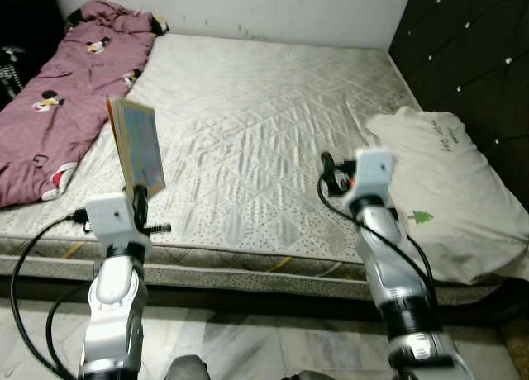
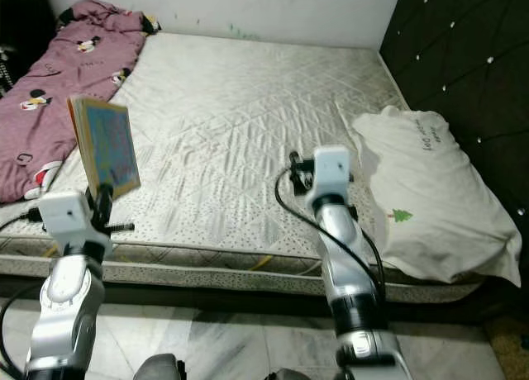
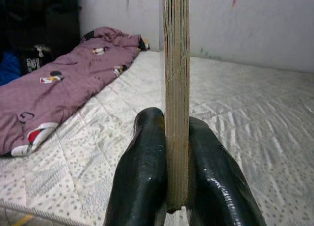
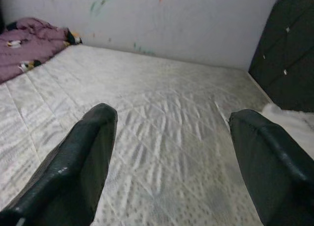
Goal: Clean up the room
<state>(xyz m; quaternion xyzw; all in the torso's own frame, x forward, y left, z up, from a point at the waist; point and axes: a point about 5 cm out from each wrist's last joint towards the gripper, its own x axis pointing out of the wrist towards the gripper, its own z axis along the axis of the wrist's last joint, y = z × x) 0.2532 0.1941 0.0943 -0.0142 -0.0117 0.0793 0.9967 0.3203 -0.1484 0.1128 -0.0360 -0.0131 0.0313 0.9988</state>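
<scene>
A thin book (image 1: 136, 144) with a blue cover stands upright above the near left edge of the bare mattress (image 1: 264, 124). My left gripper (image 3: 175, 152) is shut on its lower edge, and the page block (image 3: 176, 88) rises between the two black fingers (image 3: 142, 177). My right gripper (image 4: 171, 137) is held over the mattress's near right part, wide open with nothing between its fingers (image 4: 81, 162). In the eye views the right wrist (image 1: 368, 178) sits just left of the pillow.
A purple cartoon-print blanket (image 1: 70, 91) lies crumpled along the mattress's left side. A white pillow (image 1: 446, 190) rests at the right, against a dark padded headboard (image 1: 471, 58). A white wall (image 1: 248, 8) stands behind. Pale tiled floor (image 1: 264, 347) lies below the bed's near edge.
</scene>
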